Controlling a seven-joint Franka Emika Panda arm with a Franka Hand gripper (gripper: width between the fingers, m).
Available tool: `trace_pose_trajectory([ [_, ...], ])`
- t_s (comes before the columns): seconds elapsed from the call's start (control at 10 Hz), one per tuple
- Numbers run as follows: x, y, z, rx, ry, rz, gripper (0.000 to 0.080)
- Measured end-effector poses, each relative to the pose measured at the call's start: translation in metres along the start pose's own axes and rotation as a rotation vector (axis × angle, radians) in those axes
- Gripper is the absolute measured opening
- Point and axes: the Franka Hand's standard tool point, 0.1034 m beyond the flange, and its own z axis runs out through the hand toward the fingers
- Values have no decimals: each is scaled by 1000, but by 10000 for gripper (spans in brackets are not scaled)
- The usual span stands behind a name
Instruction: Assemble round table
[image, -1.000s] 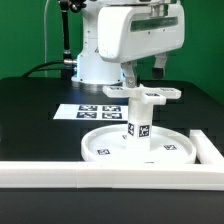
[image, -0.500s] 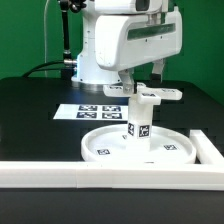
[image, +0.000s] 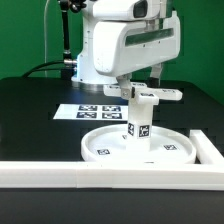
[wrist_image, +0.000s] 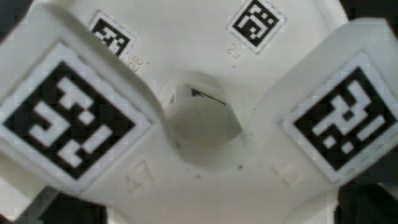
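Gripper (image: 145, 82) hangs just above the base (image: 153, 95), jaws spread apart and clamped on nothing.

Directly under the gripper, the cross-shaped base sits on top of the upright leg (image: 139, 126), which stands in the middle of the disc (image: 100, 146) below. Whether the fingertips touch the base cannot be told, because the depth between them is hard to judge from the side. In the wrist view the base (wrist_image: 196, 175) fills the picture at close range. Its tags (wrist_image: 71, 108) are blurred and cut off at the edges, a dim round recess (wrist_image: 199, 122) lies at its centre, and the fingertips show at the bottom corners. The marker board (image: 92, 111) lies behind and to the left of the leg.
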Motion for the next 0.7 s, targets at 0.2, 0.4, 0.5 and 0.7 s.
trace_pose_trajectory([
  [0.2, 0, 0, 0, 0, 0, 1, 649],
  [0.4, 0, 1, 0, -1, 1, 2, 522],
  [0.5, -1, 1, 0, -1, 1, 2, 442],
  [0.7, -1, 1, 0, 0, 1, 42, 442],
])
